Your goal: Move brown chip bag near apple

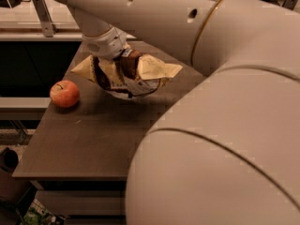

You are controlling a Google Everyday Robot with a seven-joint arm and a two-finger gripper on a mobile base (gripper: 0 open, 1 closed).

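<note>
Gripper is clamped on the brown chip bag, which sags beneath it clear of the table, I'd guess so it won't drag. Apple sits near the gripper, left and lower in view, not touching the bag.

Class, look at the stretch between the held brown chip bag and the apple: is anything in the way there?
Nothing visible does. The tool, over the far part of the table, is shut on the brown chip bag; the apple lies toward the picture's left, with only bare surface between them.
</note>
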